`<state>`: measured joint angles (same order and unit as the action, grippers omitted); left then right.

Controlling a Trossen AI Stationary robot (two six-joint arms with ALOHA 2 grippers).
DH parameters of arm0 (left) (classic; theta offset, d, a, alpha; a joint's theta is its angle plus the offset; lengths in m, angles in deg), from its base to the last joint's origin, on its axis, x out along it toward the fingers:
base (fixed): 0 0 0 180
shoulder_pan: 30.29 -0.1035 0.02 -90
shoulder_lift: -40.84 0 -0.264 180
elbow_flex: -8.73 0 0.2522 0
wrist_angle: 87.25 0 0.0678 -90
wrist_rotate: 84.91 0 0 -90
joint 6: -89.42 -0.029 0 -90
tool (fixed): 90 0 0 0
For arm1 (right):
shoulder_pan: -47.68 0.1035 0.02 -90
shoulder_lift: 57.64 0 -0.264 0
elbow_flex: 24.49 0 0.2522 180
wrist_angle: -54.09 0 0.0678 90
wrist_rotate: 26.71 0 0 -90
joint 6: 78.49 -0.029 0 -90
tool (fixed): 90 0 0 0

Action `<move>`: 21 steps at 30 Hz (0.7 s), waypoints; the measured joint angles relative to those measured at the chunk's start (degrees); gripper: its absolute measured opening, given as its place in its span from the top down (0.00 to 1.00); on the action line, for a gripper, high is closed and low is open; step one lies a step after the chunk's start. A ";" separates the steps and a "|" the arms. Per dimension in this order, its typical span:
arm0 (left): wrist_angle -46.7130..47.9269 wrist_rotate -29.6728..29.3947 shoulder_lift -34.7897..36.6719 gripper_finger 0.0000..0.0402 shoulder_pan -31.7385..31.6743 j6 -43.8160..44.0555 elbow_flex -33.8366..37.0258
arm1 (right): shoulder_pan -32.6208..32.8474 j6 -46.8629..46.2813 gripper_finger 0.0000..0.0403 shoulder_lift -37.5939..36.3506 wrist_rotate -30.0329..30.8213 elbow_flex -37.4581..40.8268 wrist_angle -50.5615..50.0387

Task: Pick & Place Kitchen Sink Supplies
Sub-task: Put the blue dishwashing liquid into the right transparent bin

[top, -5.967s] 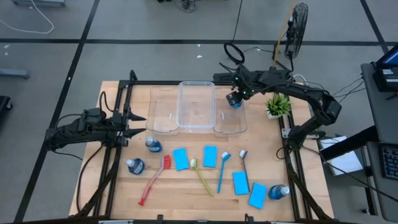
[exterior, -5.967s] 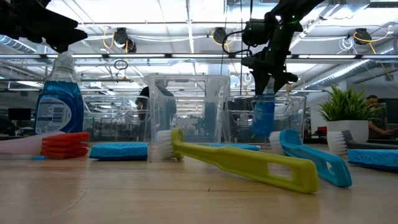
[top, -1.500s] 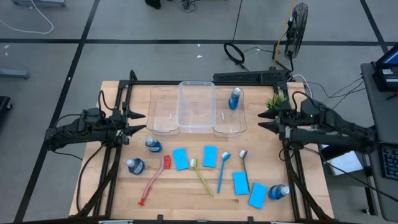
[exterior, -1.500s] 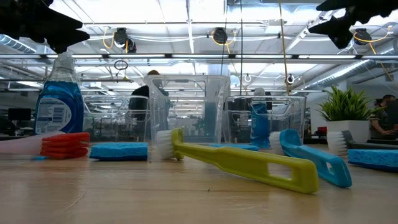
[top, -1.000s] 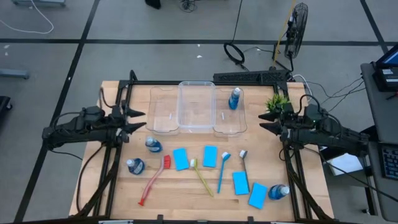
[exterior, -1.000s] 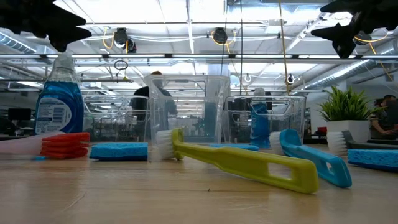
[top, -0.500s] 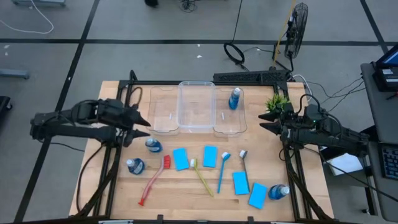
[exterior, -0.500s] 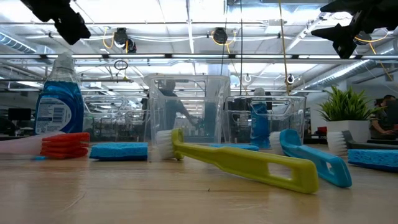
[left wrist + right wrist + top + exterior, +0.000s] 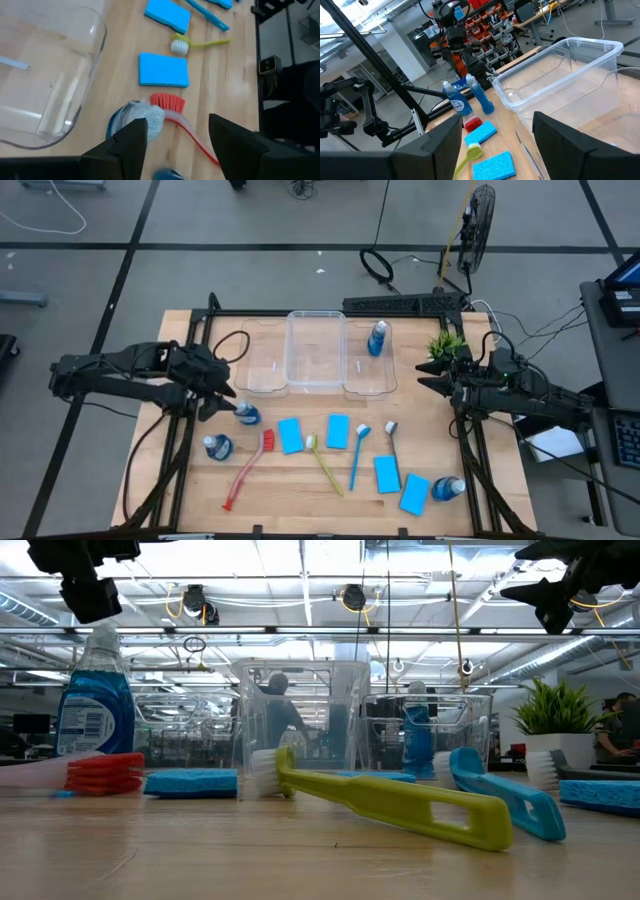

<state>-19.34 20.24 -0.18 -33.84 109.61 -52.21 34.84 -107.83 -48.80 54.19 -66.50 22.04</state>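
Step in hand, by judgement: the left arm is on approach for a pick. The left end effector (image 9: 226,406) hangs with its fingers spread and nothing between them, above and just beside the nearer blue bottle (image 9: 246,414) on the left part of the desk (image 9: 300,490); the left wrist view shows that bottle (image 9: 135,119) lying ahead between the two dark fingers, its top toward the camera, next to the bristle head of the red brush (image 9: 168,102). The bottle stands upright, long axis vertical, as the low view (image 9: 95,690) confirms. One blue bottle (image 9: 377,337) already stands upright inside the right-hand clear bin (image 9: 368,385); the middle clear bin (image 9: 315,352) holds nothing visible. A second bottle (image 9: 217,446) stands near the desk's left edge, a third (image 9: 449,488) at the lower right. Still on the desk, well apart from the bins: light-blue sponges (image 9: 290,434), lying flat; the red brush (image 9: 245,471), head toward the bins and handle running diagonally toward the front edge; the yellow-green brush (image 9: 325,464), blue brush (image 9: 356,456) and grey brush (image 9: 392,442), all with heads toward the bins and long axes roughly front to back. The right end effector (image 9: 421,381) waits above the desk's right part beside the potted plant (image 9: 446,346), fingers apart and empty. Next move, as judged: lower the left fingers astride the upright bottle's body, centre on it, and clamp without nudging the adjacent red brush head.
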 joint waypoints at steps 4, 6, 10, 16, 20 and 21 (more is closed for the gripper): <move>0.02 -0.20 0.09 0.47 0.00 -0.15 0.00 | 0.00 0.00 0.43 0.00 0.00 0.00 0.00; 0.02 -0.75 0.09 0.47 0.00 -0.13 0.00 | 0.00 0.00 0.43 0.00 0.00 0.00 0.00; 0.07 -4.88 0.09 0.47 -0.01 1.43 0.00 | 0.00 0.00 0.43 0.00 0.00 0.00 0.00; 0.09 -5.18 0.09 0.47 0.00 -0.67 0.01 | 0.00 0.00 0.43 0.00 0.00 0.00 -0.01; 0.11 -5.23 -0.20 0.47 0.00 -2.45 0.02 | 0.00 0.00 0.43 0.00 0.00 0.00 -0.02; 0.12 -5.22 -0.25 0.47 0.00 -3.15 0.02 | 0.00 0.00 0.43 0.00 0.00 0.00 -0.02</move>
<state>-19.21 15.02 -0.43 -33.84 106.46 -52.19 34.84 -107.83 -48.80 54.19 -66.50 22.03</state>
